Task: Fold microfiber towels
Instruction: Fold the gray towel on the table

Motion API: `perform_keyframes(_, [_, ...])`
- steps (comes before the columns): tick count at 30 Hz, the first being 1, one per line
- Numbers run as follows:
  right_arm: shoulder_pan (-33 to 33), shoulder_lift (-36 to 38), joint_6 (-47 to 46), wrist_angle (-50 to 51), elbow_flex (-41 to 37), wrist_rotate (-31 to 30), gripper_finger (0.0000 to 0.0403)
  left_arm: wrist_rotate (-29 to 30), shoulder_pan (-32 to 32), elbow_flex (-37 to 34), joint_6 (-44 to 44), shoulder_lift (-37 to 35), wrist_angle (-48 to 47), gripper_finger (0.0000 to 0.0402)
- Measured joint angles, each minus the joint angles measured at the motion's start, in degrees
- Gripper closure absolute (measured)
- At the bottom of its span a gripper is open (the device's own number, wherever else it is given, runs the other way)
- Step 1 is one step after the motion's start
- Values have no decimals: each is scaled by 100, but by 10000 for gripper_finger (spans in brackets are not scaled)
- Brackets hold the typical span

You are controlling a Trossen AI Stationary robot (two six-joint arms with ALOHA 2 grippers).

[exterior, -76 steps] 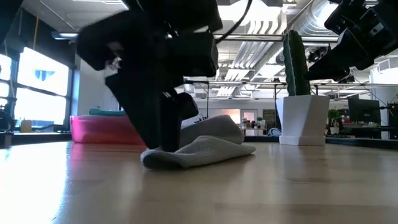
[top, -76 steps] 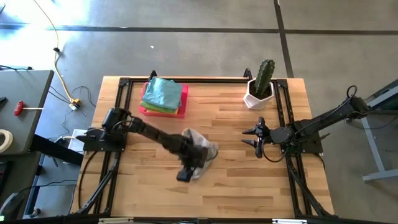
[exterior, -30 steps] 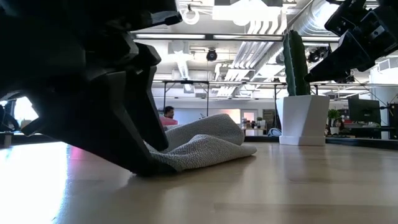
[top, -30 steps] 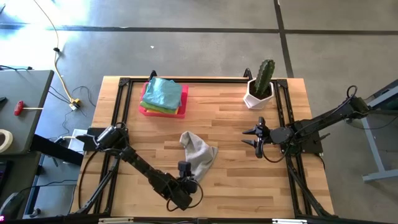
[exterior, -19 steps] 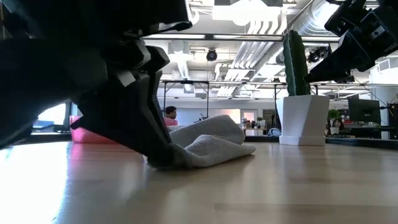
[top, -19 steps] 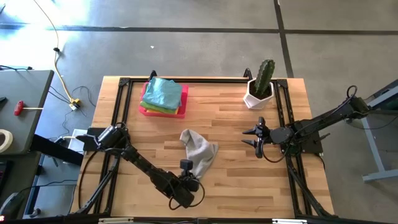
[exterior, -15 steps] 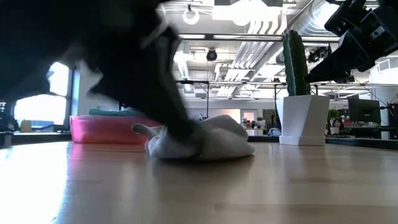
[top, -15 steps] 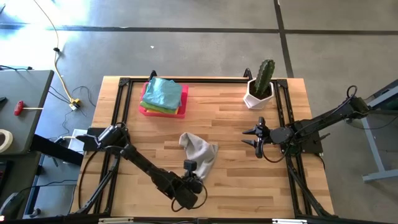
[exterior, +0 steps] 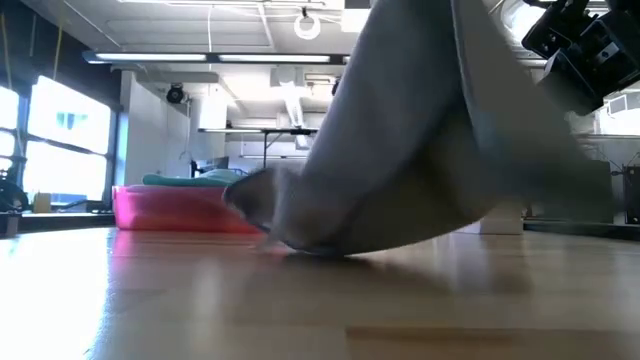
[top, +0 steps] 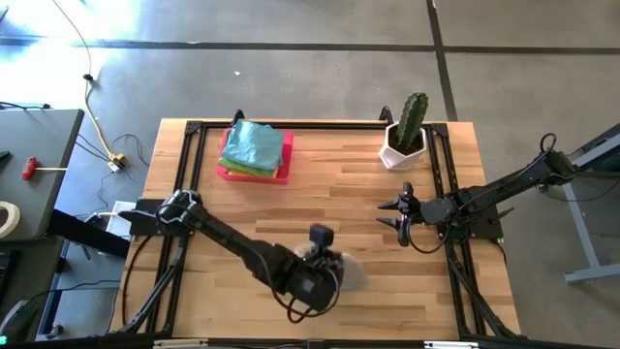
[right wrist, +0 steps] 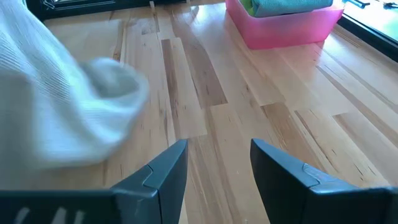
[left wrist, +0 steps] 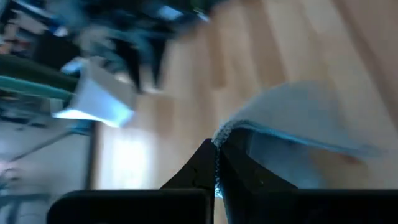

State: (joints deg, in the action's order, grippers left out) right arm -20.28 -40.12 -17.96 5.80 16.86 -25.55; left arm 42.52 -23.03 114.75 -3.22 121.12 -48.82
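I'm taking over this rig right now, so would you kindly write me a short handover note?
Left gripper: shut on the grey towel, lifting it, lower edge trailing on the table.
Right gripper: open, empty, waiting at the table's right side.
Other towels: stacked in the pink tray at the far left.
Done: no folded towel shows.
Left: spread and fold the grey towel, then the rest.
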Motion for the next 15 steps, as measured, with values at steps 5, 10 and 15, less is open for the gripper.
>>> perform_keyframes(5, [0, 0, 0, 0, 0, 1, 236, 385, 149, 1020, 144, -9, -772, 400])
perform_keyframes(10, [-1, 0, 0, 0, 0, 0, 236, -1216, 331, 1431, 500, -24, -914, 400])
perform_keyframes(15, [-1, 0, 0, 0, 0, 0, 236, -802, 434, 1605, 1056, -10, -1045, 401])
